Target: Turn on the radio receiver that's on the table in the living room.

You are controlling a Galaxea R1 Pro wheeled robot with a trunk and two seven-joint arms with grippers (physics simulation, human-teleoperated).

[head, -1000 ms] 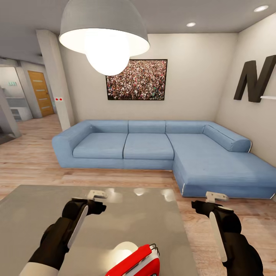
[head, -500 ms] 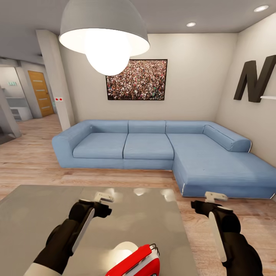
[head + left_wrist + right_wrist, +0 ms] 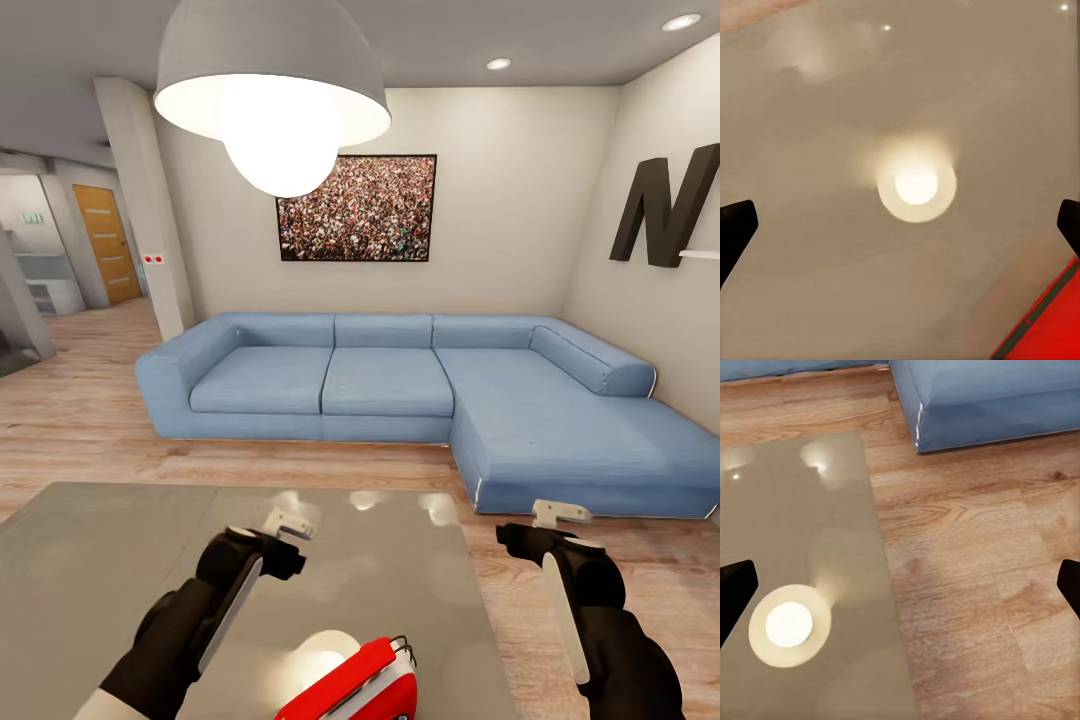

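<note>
The red radio receiver (image 3: 360, 685) with white sides and a thin wire handle lies on the glossy grey table (image 3: 90, 560), at the near edge of the head view. My left gripper (image 3: 287, 524) hovers over the tabletop just beyond the radio, a little to its left, and stands open and empty. In the left wrist view a red corner of the radio (image 3: 1050, 322) shows beside the lamp's reflection on the table (image 3: 810, 285). My right gripper (image 3: 560, 513) hangs open over the wood floor, beyond the table's right edge (image 3: 874, 555).
The blue L-shaped sofa (image 3: 400, 385) stands behind the table, its chaise end (image 3: 982, 397) near my right arm. A white dome pendant lamp (image 3: 272, 95) hangs overhead. A dark letter N (image 3: 668, 205) is on the right wall. Wood floor (image 3: 975, 585) runs right of the table.
My left arm has moved right across the tabletop, nearer to the radio. The right arm has barely moved. The radio is where it was.
</note>
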